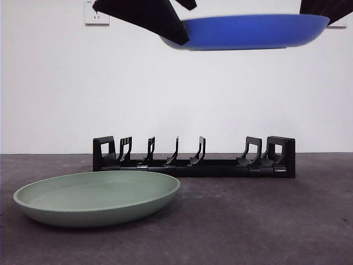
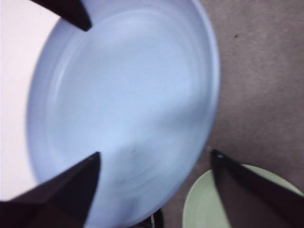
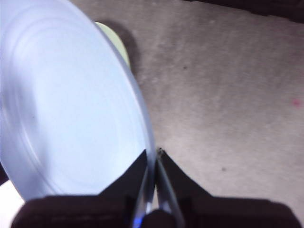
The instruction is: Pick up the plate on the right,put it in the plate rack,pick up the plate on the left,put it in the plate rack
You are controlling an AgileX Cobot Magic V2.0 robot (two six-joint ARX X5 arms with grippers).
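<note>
At the top of the front view the blue plate (image 1: pixel 253 32) hangs level, well above the plate rack (image 1: pixel 193 157) and the green plate (image 1: pixel 96 197) at lower left. The left wrist view shows the left gripper (image 2: pixel 154 164) gaping wide, holding nothing. Only the right wrist view shows the right gripper (image 3: pixel 152 159) pinching the plate's rim.

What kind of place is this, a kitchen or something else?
Probably a test lab, not a kitchen: a bare white wall with two sockets, a plain grey table, and only a black plate rack, a green plate and a blue plate.
</note>
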